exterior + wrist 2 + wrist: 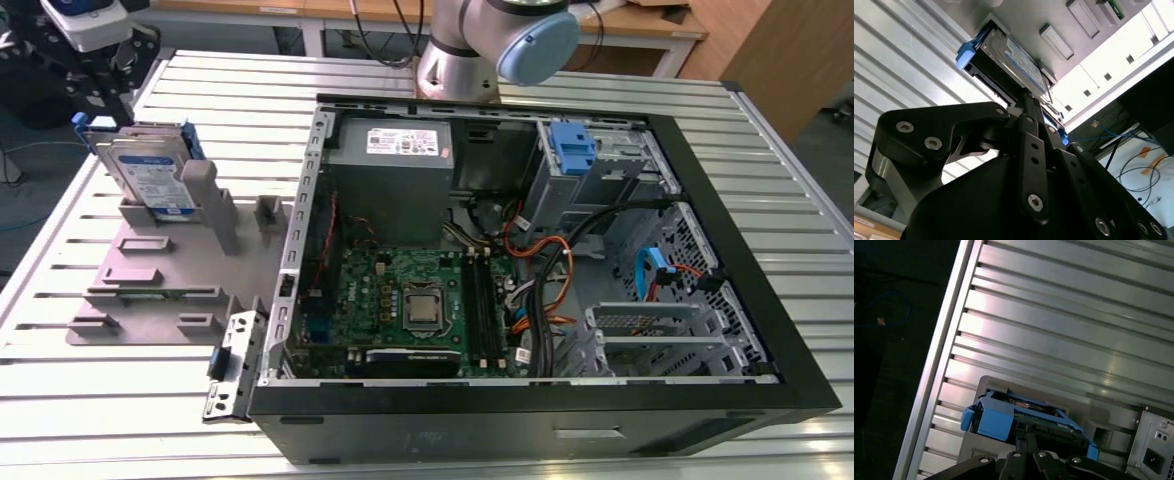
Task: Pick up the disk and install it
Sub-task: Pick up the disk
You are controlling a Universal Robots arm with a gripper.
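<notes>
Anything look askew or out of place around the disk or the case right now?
Nothing serious. The disk stands upright in its grey holder, with the gripper just over its top edge. One oddity: a loose metal bracket lies tilted on the table beside the open case's corner, at the exterior view's left.

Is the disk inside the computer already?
No, the disk stands upright in the grey holder, outside the open computer case.

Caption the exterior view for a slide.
The gripper over the disk, upright in a grey holder beside the open computer case.
</notes>
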